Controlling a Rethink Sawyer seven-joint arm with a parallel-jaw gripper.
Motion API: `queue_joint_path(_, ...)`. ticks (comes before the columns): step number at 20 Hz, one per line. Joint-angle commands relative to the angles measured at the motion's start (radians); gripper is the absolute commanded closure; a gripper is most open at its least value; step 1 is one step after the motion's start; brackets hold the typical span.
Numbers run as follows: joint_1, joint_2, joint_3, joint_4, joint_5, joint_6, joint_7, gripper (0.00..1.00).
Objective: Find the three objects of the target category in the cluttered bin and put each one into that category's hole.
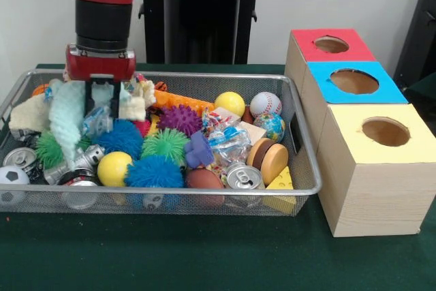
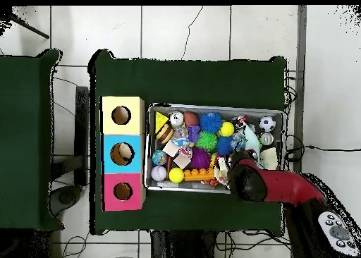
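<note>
Bin: silver wire mesh, shallow, thick metal rim, standing on the dark green table. Packed full. No yellow duck can be picked out among the contents from either view.

Gripper: red block under the black-and-red arm, lowered into the bin's left end as the front view has it. Its dark fingers reach down among pale, fluffy pieces, one a mint-green fuzzy cloth hanging just beside them. A clear crinkled wrapper sits at the tips; whether the fingers are closed on anything cannot be told. From overhead the arm covers this spot.

Contents, front view, left to right: small soccer ball, silver cans, green spiky ball, blue spiky ball, yellow ball, second blue spiky ball, purple spiky ball, baseball, globe ball, wooden discs, yellow wedge.

Boxes: three pale wooden ones in a row just beside the bin's right end. Red-topped box with its round hole farthest from the camera, then the blue-topped box, then the yellow-topped box nearest.
</note>
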Motion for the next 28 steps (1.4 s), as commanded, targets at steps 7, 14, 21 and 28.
queue_joint_path(7,0.038,0.049,0.021,0.054,-0.195,0.077,-0.037,0.0)
queue_joint_path(14,0.112,0.04,-0.028,0.056,-0.212,0.107,0.004,0.0)
queue_joint_path(21,0.085,-0.035,0.101,0.132,-0.084,0.149,0.033,0.0)
queue_joint_path(28,0.143,-0.01,0.086,0.082,-0.028,0.154,0.083,0.0)
